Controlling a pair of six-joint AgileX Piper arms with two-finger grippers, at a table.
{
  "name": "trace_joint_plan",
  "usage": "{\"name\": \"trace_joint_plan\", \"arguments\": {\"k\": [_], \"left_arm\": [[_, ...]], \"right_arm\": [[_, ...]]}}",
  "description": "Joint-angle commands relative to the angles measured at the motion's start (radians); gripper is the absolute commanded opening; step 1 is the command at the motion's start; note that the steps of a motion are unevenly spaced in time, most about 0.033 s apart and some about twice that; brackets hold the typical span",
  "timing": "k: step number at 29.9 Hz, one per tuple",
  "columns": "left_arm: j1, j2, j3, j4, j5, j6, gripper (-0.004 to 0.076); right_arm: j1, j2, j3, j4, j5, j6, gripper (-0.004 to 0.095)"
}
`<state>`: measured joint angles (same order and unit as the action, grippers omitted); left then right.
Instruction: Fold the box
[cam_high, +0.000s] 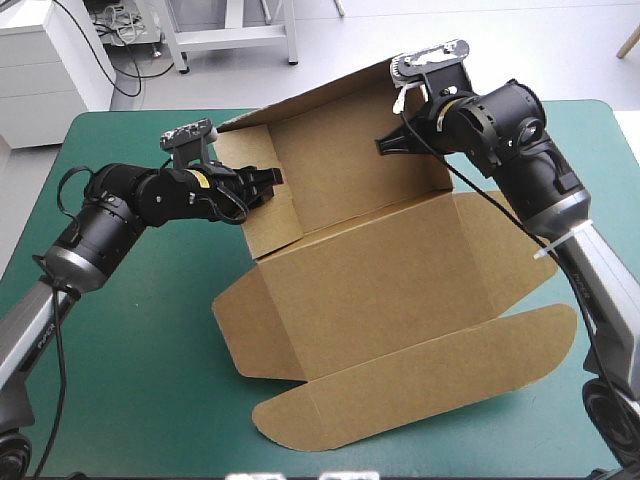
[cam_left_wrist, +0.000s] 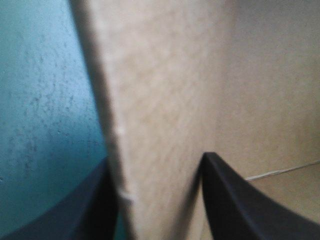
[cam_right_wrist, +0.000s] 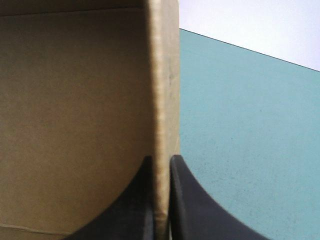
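The brown box (cam_high: 400, 280) lies mid-table with its back wall (cam_high: 350, 150) and both side walls (cam_high: 268, 222) raised and its lid flat toward the front. My left gripper (cam_high: 268, 184) is at the left side wall's top. In the left wrist view the box wall (cam_left_wrist: 165, 90) is in the gap of the left gripper (cam_left_wrist: 156, 165). My right gripper (cam_high: 388, 146) is at the right side wall's top. In the right wrist view the right gripper (cam_right_wrist: 161, 162) is all but shut on the box edge (cam_right_wrist: 162, 100).
The lid's long rounded flap (cam_high: 420, 385) reaches close to the table's front edge. A side flap (cam_high: 250, 325) lies flat on the left. Bare teal-green cover (cam_high: 130, 380) (cam_left_wrist: 45, 100) shows at the front left, and beside each gripper (cam_right_wrist: 240, 125).
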<state>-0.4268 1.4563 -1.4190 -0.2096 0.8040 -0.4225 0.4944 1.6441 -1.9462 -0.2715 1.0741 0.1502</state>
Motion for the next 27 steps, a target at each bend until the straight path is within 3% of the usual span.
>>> {"name": "trace_joint_plan", "arguments": {"k": [1,2,6,13,19,27], "left_arm": [[-0.048,-0.028,-0.035,-0.01,-0.097,-0.003,0.0043],[-0.055,-0.028,-0.035,0.004,-0.101,-0.003,-0.0001],[-0.063,-0.026,-0.037,0.087,-0.075,-0.003,-0.0008],[-0.063,0.014,-0.164,0.172,0.108,0.069,-0.0008],[-0.063,0.196,-0.375,0.188,0.323,0.124,-0.0008],[-0.061,0.405,-0.549,0.139,0.47,0.149,-0.0008]], "right_arm": [[0.006,-0.051,-0.03,0.054,-0.102,0.042,-0.0016],[0.006,-0.051,-0.03,0.054,-0.097,0.042,-0.0016],[0.006,-0.051,-0.03,0.054,-0.064,0.042,-0.0016],[-0.052,-0.036,-0.03,0.097,0.049,0.066,-0.0016],[-0.137,0.028,-0.008,0.345,0.097,-0.023,-0.0016],[-0.143,0.067,0.206,0.349,0.095,-0.06,-0.0016]]}}
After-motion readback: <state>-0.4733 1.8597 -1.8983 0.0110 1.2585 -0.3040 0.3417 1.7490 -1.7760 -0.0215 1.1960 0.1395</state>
